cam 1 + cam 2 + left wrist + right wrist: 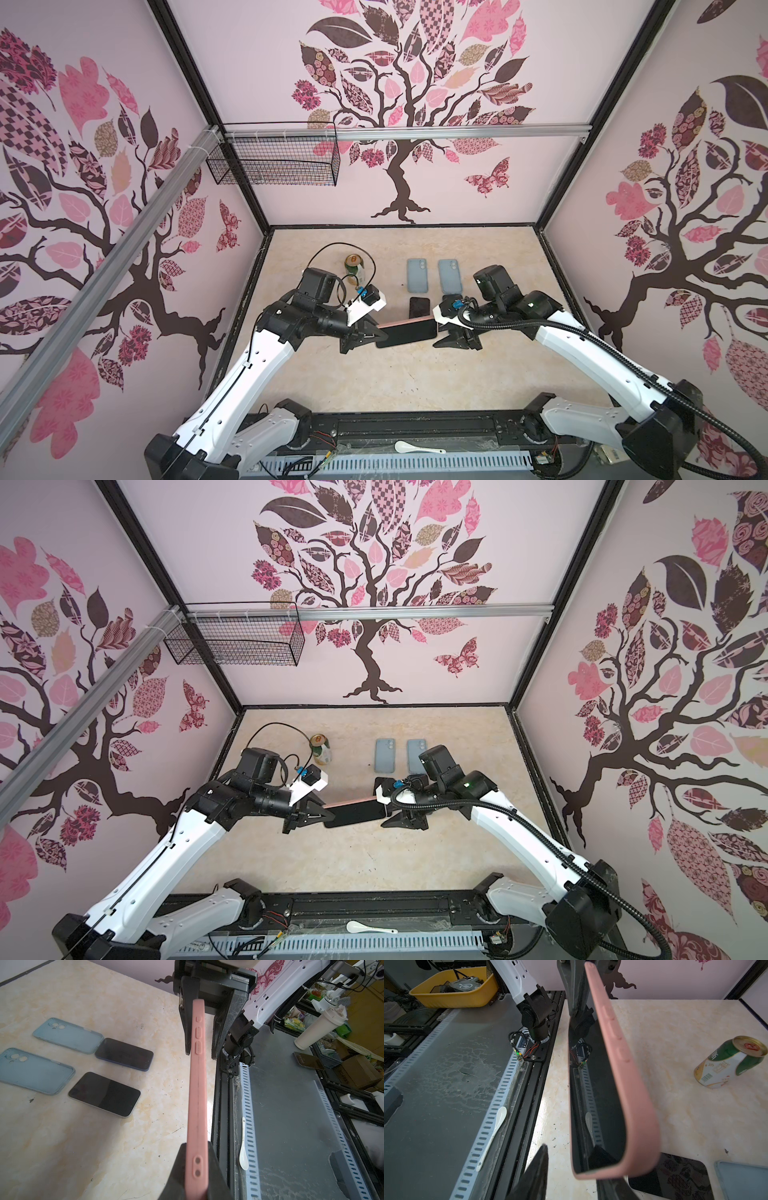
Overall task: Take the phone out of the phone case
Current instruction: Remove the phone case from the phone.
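Note:
The phone, dark screen [596, 1095] facing the front rail, sits in a pink phone case [405, 332] [353, 812] and is held on edge above the table between both arms. My left gripper [378, 333] [326, 814] [196, 1144] is shut on one end of the pink case [197, 1095]. My right gripper [436, 332] [384, 814] [571, 1159] straddles the opposite end, open. One of its fingers [535, 1174] stands off the screen with a clear gap. The other finger lies behind the case's pink back [629, 1084].
Two empty blue cases [417, 275] [450, 276] lie at the back, with two bare phones [124, 1054] [105, 1094] in front of them. A green can [354, 268] stands behind the left wrist. A white spoon [417, 448] lies on the front rail.

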`<state>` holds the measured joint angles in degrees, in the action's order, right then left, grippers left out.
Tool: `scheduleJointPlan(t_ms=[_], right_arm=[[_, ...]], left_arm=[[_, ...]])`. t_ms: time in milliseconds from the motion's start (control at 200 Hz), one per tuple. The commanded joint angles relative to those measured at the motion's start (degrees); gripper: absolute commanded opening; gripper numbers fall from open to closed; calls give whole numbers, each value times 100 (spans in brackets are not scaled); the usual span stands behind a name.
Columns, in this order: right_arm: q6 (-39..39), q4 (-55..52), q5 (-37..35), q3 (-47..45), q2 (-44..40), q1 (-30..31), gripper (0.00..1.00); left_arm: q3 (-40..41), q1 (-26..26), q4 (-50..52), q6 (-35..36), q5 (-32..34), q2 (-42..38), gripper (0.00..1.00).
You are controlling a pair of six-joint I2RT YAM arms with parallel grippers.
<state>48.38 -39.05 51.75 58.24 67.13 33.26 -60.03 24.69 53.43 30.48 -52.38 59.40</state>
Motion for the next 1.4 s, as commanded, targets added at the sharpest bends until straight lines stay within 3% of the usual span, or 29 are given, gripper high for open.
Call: scheduleJointPlan(t_ms=[0, 180, 1020, 1395], right_arm=[[145, -244, 294, 250, 80, 91, 36], [167, -321, 245, 267, 83, 127, 34], [172, -417, 283, 251, 168, 186, 43], [178, -476, 306, 274, 140, 185, 35]], left_arm=[[-353, -25, -175, 54, 8, 22, 0], [-447, -50, -96, 54, 110, 95, 0], [-693, -80, -70, 117, -97, 134, 0], [-676, -87, -236, -39, 37, 136, 0]])
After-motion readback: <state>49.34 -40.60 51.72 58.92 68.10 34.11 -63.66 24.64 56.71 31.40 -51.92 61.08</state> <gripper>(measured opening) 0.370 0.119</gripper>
